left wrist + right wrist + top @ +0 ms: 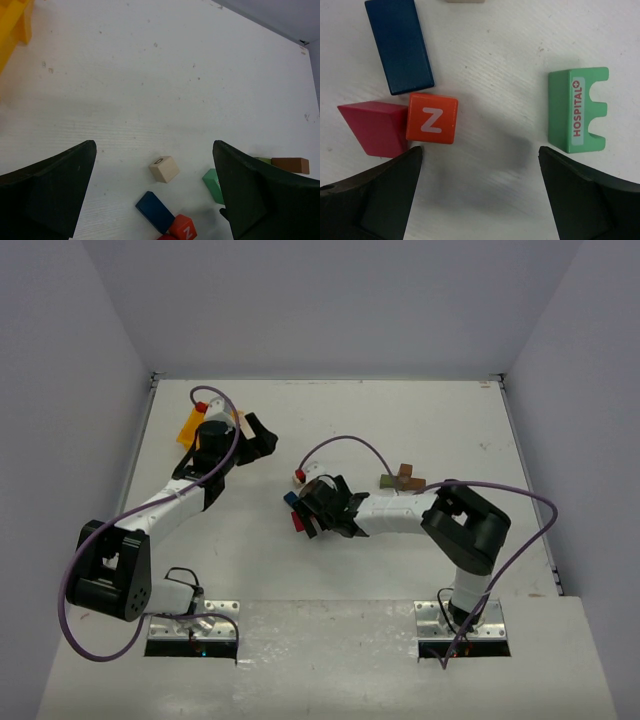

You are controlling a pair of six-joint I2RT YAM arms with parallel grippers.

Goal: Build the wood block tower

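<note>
In the right wrist view, my right gripper (pixel 480 150) is open and empty, low over bare table. An orange Z cube (pixel 431 118) lies by its left finger, touching a red wedge (pixel 372 127) and a blue block (pixel 399 45). A green HOSPITAL block (pixel 577 110) lies just beyond its right finger. My left gripper (pixel 153 145) is open and empty, high above a tan cube (pixel 164 169), the blue block (pixel 155 212), the orange cube (pixel 182 227) and the green block (pixel 214 185). In the top view the right gripper (pixel 308 512) covers most of this cluster, and the left gripper (pixel 262 437) is farther back and to the left.
A brown block (pixel 405 476) and an olive one (pixel 385 480) lie right of the cluster; the brown block also shows in the left wrist view (pixel 290 165). A yellow-orange tray (pixel 190 425) sits at the back left beside the left arm. Purple cables loop over both arms.
</note>
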